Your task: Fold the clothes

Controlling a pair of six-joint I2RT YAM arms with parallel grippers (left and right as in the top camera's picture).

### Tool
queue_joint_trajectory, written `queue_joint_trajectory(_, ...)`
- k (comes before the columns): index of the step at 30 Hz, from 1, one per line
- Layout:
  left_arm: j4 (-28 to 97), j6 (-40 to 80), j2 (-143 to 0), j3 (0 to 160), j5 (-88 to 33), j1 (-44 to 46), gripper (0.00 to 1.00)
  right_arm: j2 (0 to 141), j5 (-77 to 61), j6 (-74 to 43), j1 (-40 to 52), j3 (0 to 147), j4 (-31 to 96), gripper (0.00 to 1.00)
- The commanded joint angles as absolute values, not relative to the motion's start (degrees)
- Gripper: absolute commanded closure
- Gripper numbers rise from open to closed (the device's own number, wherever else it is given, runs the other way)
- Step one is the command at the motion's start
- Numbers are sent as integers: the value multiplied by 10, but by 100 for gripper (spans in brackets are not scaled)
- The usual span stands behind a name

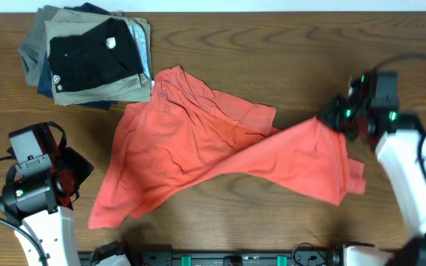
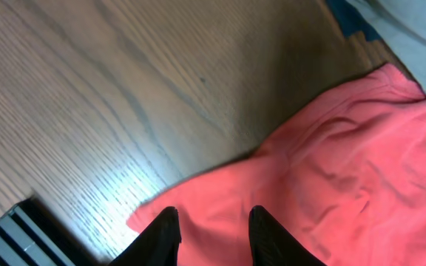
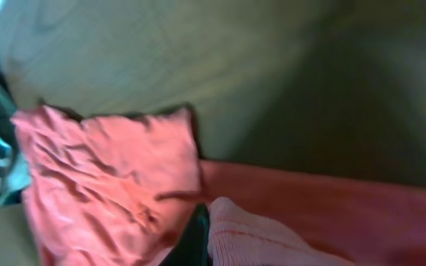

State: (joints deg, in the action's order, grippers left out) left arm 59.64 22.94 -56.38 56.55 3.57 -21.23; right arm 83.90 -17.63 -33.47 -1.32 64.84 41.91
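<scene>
firmly, right claw (image 1: pixel 325 118) pinching t-shirt (image 1: pixel 183 148), stretched

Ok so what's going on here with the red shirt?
Two robot arms are working on folding the shirt, which lies crumpled on the table. The right gripper is shut on one edge, with that part stretched taut toward it. The left gripper is open by the shirt's left edge, holding nothing. No fold is made yet. A stack of folded clothes sits at the far left corner.
</scene>
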Motion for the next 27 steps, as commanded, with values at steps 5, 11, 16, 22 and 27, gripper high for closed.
queue_joint_trajectory(5, 592, 232, -568, 572, 36, -215, 67, 979, -196, -244, 62, 884, 524, 99)
queue_joint_trajectory(11, 592, 232, -573, 572, 36, -215, 67, 1046, -200, -186, 135, 1009, 626, 99)
queue_joint_trajectory(16, 592, 232, -582, 572, 36, -215, 67, 1050, -185, -149, 183, 1019, 689, 99)
queue_joint_trajectory(22, 594, 232, -598, 572, 35, -215, 67, 1050, -91, -193, 190, 1019, 780, 94)
queue_joint_trajectory(27, 595, 232, -602, 572, 30, -215, 67, 1050, -40, -192, 188, 1019, 821, 1)
